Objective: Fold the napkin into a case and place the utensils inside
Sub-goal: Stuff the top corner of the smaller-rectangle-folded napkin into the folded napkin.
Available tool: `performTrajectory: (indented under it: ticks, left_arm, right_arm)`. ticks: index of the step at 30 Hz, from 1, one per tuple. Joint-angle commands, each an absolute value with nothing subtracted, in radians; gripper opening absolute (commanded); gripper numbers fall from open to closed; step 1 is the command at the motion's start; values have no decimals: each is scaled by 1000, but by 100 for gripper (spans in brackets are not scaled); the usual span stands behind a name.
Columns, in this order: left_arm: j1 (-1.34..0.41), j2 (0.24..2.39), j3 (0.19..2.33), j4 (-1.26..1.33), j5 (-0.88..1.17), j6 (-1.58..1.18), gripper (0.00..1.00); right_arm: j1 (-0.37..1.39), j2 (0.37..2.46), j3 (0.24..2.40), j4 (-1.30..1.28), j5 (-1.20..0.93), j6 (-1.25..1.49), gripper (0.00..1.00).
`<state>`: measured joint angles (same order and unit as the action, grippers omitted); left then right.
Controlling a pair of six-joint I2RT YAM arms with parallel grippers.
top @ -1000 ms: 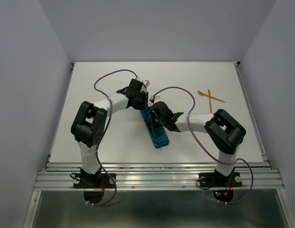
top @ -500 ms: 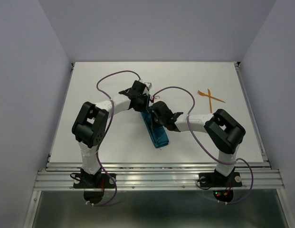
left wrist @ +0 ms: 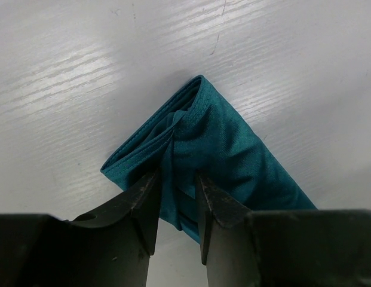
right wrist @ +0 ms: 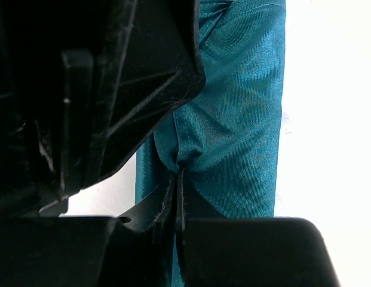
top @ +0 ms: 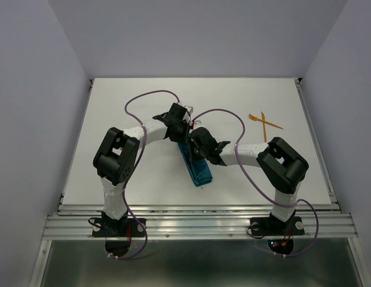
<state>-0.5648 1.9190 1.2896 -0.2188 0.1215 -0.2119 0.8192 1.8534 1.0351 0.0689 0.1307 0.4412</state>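
Narrow teal cloth napkin, flat, faintly sheeny, hemmed, pointed corner

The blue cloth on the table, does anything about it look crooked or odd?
The napkin lies folded into a narrow strip, slanted across the table rather than square to its edges. The right gripper pinches a small pucker of cloth. The utensils lie crossed, well apart from it.

tbl: white | walls: pale grey (3 sides) | rail: alu, near edge
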Motion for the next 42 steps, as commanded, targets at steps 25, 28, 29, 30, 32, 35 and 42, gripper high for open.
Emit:
performTrajectory:
  ticks: [25,28,29,30,32,35,42]
  left_arm:
    - [-578,1908,1338,-236,100,-198,0]
    - [-574,1891,1333,-233,113,-202,0]
    - [-572,1884,1330,-232,126,-206,0]
    - [-568,1881,1330,-232,132,-207,0]
    - [-563,1873,1327,-229,147,-209,0]
    - [-552,1861,1322,-218,184,-213,0]
    - [-545,1858,1319,-215,213,-218,0]
  right_arm:
    - [827,1855,1049,80,147,431,2]
    - [827,1855,1046,81,149,431,2]
    - [827,1853,1046,80,149,431,2]
    - [827,1853,1046,80,149,431,2]
    - [827,1853,1045,81,150,431,2]
    - [827,1852,1045,81,150,431,2]
    - [827,1848,1046,81,160,433,2]
